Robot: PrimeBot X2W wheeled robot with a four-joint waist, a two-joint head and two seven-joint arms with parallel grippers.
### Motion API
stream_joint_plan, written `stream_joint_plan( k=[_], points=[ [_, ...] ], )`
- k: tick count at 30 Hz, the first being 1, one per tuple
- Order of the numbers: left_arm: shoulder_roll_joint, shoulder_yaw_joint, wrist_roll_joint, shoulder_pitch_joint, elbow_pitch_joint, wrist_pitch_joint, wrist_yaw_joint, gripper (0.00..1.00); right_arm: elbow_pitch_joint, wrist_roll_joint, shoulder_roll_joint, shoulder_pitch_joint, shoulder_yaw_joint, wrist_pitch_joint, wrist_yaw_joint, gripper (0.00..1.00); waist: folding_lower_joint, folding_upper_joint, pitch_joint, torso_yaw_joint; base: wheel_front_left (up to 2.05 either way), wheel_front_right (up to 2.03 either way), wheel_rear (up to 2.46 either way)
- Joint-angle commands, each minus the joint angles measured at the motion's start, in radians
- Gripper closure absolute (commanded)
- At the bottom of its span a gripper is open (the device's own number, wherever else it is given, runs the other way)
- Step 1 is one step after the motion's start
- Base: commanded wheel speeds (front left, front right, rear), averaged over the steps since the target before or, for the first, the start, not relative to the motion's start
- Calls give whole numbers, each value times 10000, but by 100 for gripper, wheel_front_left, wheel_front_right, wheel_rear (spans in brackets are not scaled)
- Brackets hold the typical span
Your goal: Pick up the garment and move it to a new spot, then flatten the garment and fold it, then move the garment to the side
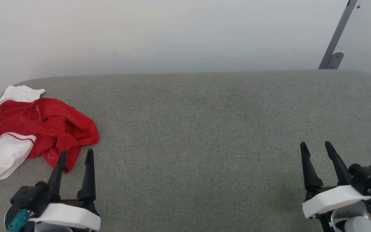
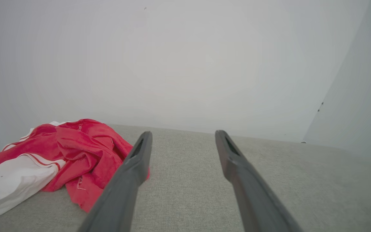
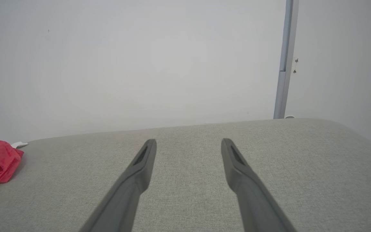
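While garment (image 1: 53, 125) is seen crumpled far left on surface (image 1: 204, 129), pickup is judged pending; left hand (image 1: 76, 152), right hand (image 1: 315, 143) held parted, empty; leftward reach needed.

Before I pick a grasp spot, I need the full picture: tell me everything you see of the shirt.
The shirt is red with white sleeves and red-striped trim, in thin, soft-looking fabric. It lies crumpled in a heap on the left side of the grey table. The open left gripper sits just before its near hem; no finger touches it.
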Motion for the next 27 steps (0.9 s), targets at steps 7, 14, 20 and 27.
stream_joint_plan(
  k=[7,14,20,27],
  points=[
    [98,-48,648,114,-145,-197,-61,0,-107,-717,-30,-72,30,-223,17,0,0,-1,10,7,0,0,0],
    [189,-153,1075,138,-182,-337,-55,0,-152,-1343,-2,-26,44,-376,16,0,0,-1,-17,21,0,0,0],
    [256,-226,1330,139,-206,-424,-60,0,-213,-1676,-23,-13,96,-458,10,0,0,-1,-38,38,0,0,0],
    [252,-226,1296,100,-154,-477,-62,0,-292,-1856,-46,1,148,-498,10,0,0,-1,-65,82,0,0,0]
  ],
)
